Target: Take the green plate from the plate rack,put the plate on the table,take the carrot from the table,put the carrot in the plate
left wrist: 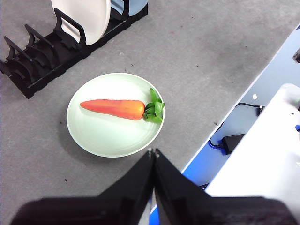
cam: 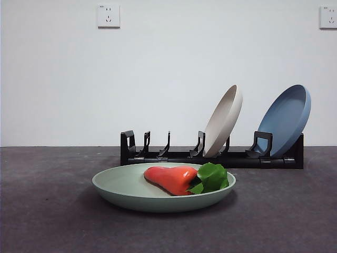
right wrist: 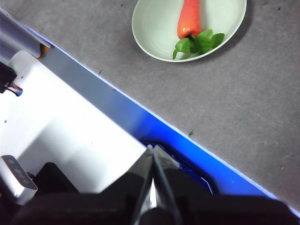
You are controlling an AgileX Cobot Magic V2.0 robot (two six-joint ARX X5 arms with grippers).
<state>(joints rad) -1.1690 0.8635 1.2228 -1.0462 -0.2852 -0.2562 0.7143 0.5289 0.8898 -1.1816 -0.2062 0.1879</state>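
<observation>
The carrot (cam: 172, 179) lies lengthwise across the green plate (cam: 121, 185) on the bench (cam: 47, 211) before the plate rack (cam: 210, 156), while both clenched, empty end effectors, left (left wrist: 153, 152) and right (right wrist: 152, 148), hang apart, seemingly equally distant.

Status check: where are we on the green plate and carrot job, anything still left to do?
It looks finished. The green plate is out of the plate rack and lies flat on the table, and the carrot lies inside it. Nothing is in hand: the left end effector and right end effector are both shut on nothing, back from the plate. The beige plate and blue plate stand in the rack.
</observation>
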